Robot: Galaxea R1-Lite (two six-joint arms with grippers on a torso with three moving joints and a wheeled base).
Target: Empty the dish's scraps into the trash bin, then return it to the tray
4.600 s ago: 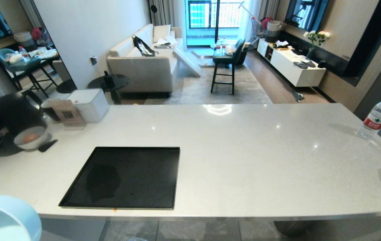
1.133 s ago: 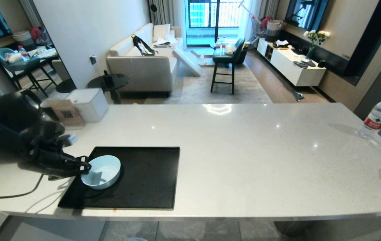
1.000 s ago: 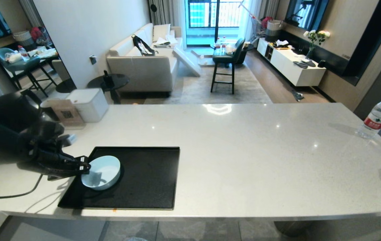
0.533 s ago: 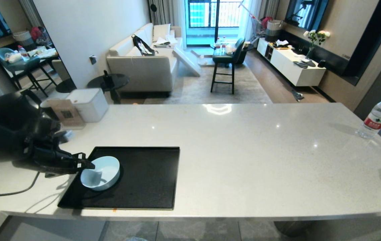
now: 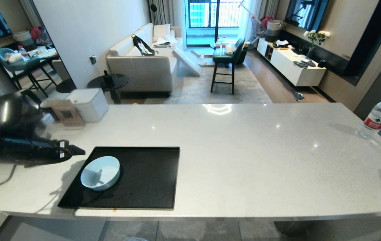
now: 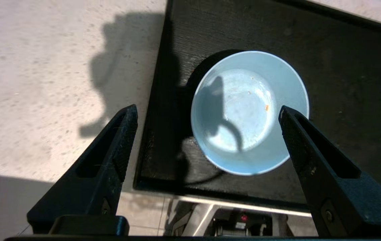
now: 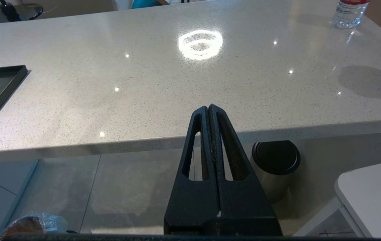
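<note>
At far left of the head view, left gripper hovering, pointing steeply down, above the white counter, just beside the tray's upper-left corner, clear of the dish. Jaws spread wide, nothing between them; in the left wrist view, left gripper with one black finger over the counter and the other over the tray, the dish seen between them, lower down.

Next, toward lower left of centre, the tray flat on the counter near its front edge. The dish upright in the tray's left half, pale blue, near the left rim. Inside the dish only a tiny orange speck or two; no slices visible.

At far right of the head view, water bottle with red cap upright near the counter's right end.

In the right wrist view, right gripper hovering just off the counter's front edge, jaws pressed together, empty. In that view's lower-left corner, crinkled clear plastic of the trash bin, only partly visible. A steel bin with black lid on the floor under the counter.
</note>
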